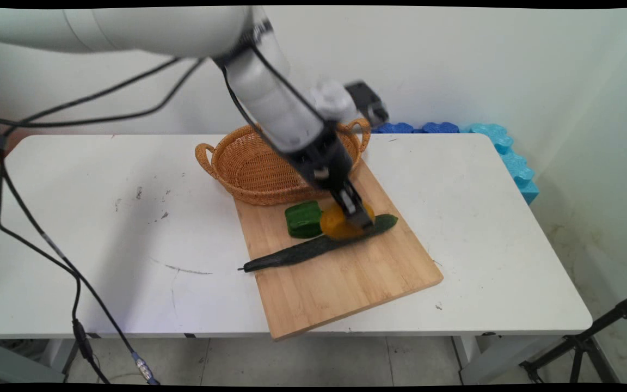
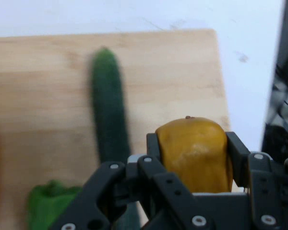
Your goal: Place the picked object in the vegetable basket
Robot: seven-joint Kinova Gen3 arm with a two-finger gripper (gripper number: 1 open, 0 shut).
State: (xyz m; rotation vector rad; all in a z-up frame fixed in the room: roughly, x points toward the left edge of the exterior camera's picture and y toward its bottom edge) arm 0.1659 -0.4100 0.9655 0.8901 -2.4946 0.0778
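- Two pieces of produce are sitting on the cutting board (image 1: 346, 277): a cucumber (image 1: 313, 247) and a green pepper (image 1: 302, 219), both clustered at the board's far half, probably so each is within easy reach.
- Gripper (image 1: 360, 218) is holding its two fingers (image 2: 152, 148) closed on either side of the mango (image 2: 194, 155), squeezing it across its width; the fruit is held above the board.
- From the mango, the pepper is lying lower down at about 9 o'clock, and the basket (image 1: 253, 166) is standing at about 11 o'clock, its near edge resting on the board's far end.
- White table (image 1: 101, 228) is carrying everything but the mango.
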